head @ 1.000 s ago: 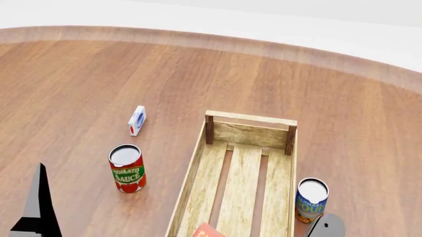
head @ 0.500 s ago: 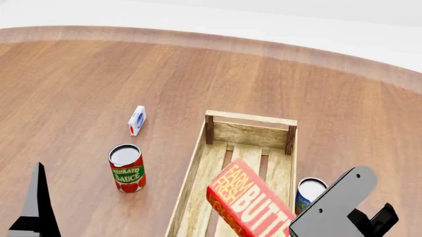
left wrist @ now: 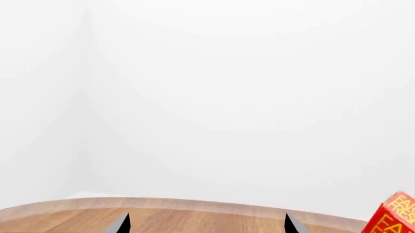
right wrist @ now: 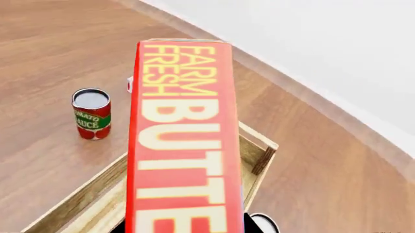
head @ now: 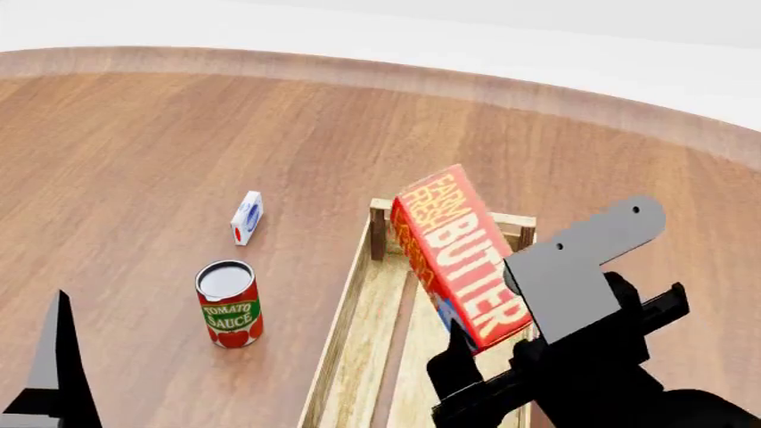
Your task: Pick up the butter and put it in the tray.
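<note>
Most of the long pale-wood slatted tray (head: 356, 334) was hidden behind the right gripper (head: 476, 352) and its grey bracket, so only the near-left wall, some slats and the far end rail showed. The red-orange "FARM FRESH BUTTER" box (head: 458, 254) was clamped at its lower end in that gripper, tilted and held in the air above the tray's far half, not touching it. The left gripper (left wrist: 206, 224) was barely in view, just two dark fingertips set apart, so it looked open with nothing between them. Left of the tray stood a red tomato sauce can (head: 228, 304), and further back a small white-blue-red carton (head: 246, 217), both well clear of the tray.
</note>
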